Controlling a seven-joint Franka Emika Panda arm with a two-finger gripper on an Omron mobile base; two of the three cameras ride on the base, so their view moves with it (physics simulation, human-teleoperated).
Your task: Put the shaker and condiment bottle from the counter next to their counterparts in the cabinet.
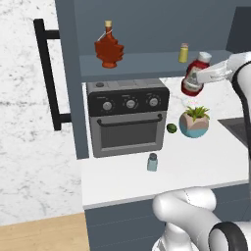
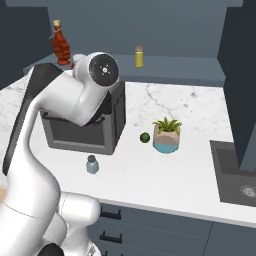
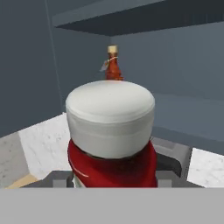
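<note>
Red ketchup-style condiment bottle w/ white cap (image 3: 110, 131) fills frame centre, clamped in my gripper (image 1: 196, 78), upper right of left base view. Next: carry it level to dark blue-grey cabinet shelf (image 1: 147, 63), beside maple-leaf red-brown bottle (image 1: 109, 48). Pale blue-grey shaker (image 1: 152, 162) waits lower centre.

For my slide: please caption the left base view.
End effector holds ketchup bottle lifted near cabinet shelf; shaker on counter.

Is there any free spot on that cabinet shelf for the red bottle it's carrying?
Yes. The shelf is bare between the maple-leaf bottle and the yellow shaker. The gripper holds the ketchup bottle in front of it. Below, the toaster oven and potted plant crowd the counter.
</note>
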